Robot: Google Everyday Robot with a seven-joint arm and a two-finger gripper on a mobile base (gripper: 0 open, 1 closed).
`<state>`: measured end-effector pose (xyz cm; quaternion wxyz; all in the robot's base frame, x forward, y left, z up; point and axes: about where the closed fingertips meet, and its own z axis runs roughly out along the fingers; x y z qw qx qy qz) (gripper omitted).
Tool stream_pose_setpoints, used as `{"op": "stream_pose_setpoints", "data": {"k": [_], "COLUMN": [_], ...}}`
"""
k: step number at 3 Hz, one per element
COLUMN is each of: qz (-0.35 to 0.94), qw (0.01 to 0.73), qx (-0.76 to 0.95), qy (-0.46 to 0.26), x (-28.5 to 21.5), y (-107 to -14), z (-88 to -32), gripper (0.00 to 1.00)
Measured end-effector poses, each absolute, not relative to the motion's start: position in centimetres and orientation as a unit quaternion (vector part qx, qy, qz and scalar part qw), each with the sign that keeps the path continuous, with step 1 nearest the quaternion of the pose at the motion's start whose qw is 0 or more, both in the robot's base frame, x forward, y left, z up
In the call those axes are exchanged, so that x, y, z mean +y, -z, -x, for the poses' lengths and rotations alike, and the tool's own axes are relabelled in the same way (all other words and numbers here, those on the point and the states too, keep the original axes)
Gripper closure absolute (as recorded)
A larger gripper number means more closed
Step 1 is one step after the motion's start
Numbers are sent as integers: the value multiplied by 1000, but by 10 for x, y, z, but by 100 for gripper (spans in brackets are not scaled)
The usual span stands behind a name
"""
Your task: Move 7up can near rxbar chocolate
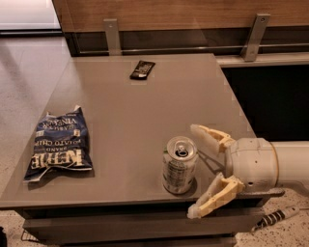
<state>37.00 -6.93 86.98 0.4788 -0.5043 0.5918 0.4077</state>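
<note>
The can (179,166) stands upright near the front edge of the bench (145,111), a little right of the middle, with its pull-tab top facing up at me. My gripper (192,171) has its white body just to the right of the can, and the jaws are spread wide apart with nothing held. One pale finger reaches along the far side of the can's rim and the other hangs out past the bench's front edge, so the right side of the can sits in the mouth of the opening. I see a sliver of space between the can and the near finger. The far finger looks just beside the rim, and I cannot tell whether it touches. The white arm (289,164) runs off to the right, out past the bench's side. The chocolate bar (142,69) lies flat well apart from the can, up near the back edge and slightly left of the middle, turned at a slant. A blue chip bag (60,144) lies crumpled on the left side of the bench, level with the can but well clear of it. Behind the bench, two metal brackets (112,36) rise against a wooden panel (169,9), and pale speckled floor (24,72) shows on the left.
</note>
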Motion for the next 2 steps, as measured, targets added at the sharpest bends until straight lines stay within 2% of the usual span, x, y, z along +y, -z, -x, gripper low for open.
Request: {"op": "stream_pose_setpoints", "data": {"k": [1,2], "qz": [491,489], "qw": [500,514], "qx": [571,550], "qy": [-427,-440], "x": [-61,-52], "y": [-862,-860], "z": [-368,-366], "gripper": [16,47]}}
